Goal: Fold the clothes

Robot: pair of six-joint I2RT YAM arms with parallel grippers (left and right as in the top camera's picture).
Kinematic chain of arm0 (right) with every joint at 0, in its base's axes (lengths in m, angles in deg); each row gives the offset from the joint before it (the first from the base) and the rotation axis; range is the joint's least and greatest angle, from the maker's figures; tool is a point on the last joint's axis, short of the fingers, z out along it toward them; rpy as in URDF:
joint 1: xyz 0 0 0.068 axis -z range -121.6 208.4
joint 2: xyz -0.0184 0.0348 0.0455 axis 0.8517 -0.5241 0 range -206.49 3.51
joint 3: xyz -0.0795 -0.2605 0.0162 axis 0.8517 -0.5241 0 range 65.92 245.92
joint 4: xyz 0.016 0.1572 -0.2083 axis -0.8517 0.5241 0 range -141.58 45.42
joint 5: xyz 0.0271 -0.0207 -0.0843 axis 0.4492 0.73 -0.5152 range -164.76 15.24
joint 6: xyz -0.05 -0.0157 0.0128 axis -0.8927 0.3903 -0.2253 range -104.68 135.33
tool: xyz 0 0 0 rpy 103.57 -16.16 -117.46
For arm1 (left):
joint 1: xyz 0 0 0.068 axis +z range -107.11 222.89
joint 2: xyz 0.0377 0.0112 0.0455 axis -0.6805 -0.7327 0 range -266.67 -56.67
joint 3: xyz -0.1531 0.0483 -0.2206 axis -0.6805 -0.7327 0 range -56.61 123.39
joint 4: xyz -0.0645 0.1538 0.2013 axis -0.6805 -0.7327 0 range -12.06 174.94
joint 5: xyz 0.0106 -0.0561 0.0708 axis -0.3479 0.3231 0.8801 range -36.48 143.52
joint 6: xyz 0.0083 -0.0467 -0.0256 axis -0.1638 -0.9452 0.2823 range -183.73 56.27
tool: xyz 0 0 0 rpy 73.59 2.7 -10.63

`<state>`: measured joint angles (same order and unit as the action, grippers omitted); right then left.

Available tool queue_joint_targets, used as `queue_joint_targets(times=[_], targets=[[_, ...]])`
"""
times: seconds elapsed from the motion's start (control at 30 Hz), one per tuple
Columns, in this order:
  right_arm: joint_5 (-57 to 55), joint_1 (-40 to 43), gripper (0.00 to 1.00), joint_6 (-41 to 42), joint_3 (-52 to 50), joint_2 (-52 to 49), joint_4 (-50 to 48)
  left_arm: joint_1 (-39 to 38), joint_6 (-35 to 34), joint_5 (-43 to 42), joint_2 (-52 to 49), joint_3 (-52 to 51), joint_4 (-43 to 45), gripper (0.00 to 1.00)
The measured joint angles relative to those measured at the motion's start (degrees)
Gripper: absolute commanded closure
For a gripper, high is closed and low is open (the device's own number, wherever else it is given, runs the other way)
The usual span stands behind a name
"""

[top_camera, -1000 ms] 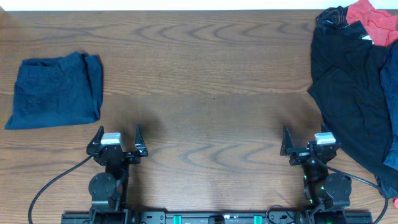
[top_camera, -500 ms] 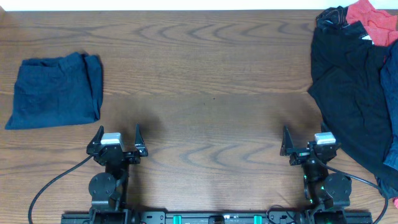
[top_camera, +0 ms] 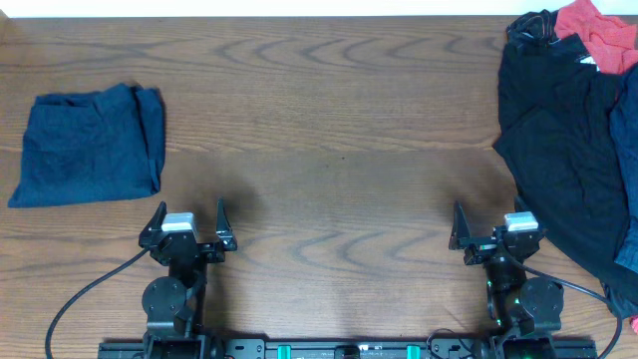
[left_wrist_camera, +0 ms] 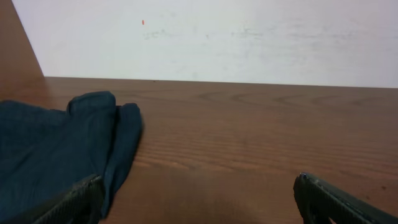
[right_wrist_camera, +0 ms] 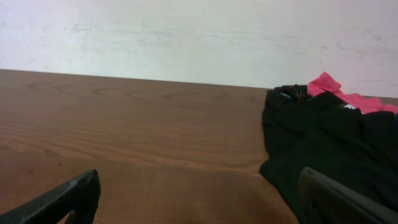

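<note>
Both pairs stand spread wide and hold nothing: the left fingers (top_camera: 157,221) and the right fingers (top_camera: 459,227) hover well above bare wood near the front edge of the bench (top_camera: 339,120), one toward each front corner. Out from the left pair, toward the left edge, a folded navy garment (top_camera: 90,150) lies as a compact, roughly square packet; that one looks done and needs no more handling. Out from the right pair, just beside it and running along the right edge to the far right corner, lies the unfolded heap of clothes (top_camera: 583,199): a large dark garment (top_camera: 558,130) on top, a red piece (top_camera: 598,30) at the corner and a strip of blue cloth (top_camera: 626,130) at the very edge. The step in hand seems to be fetching the next piece. To do it well, the right arm should pinch only the top dark layer at its near, free edge, so the pieces beneath are not dragged along, then draw it to the middle of the bench. There both arms can spread it flat and smooth it before making any fold.
</note>
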<state>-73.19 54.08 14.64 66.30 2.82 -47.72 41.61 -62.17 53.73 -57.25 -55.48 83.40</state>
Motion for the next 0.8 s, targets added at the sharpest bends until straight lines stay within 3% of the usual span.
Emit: queue_joint_targets(times=[0.3,0.5,0.8], targets=[[-0.94,0.0,0.01,2.99,0.07,0.0,0.48,0.0,-3.72,-0.72,0.0,0.37,-0.7,0.02],[-5.25,0.0,0.01,5.09,4.28,-1.9,7.28,0.0,-5.53,-1.11,-1.38,2.97,-5.55,0.02],[-11.74,0.0,0.01,5.73,24.09,-21.05,19.63,0.0,-6.08,-1.11,-18.25,20.96,-14.19,0.02]])
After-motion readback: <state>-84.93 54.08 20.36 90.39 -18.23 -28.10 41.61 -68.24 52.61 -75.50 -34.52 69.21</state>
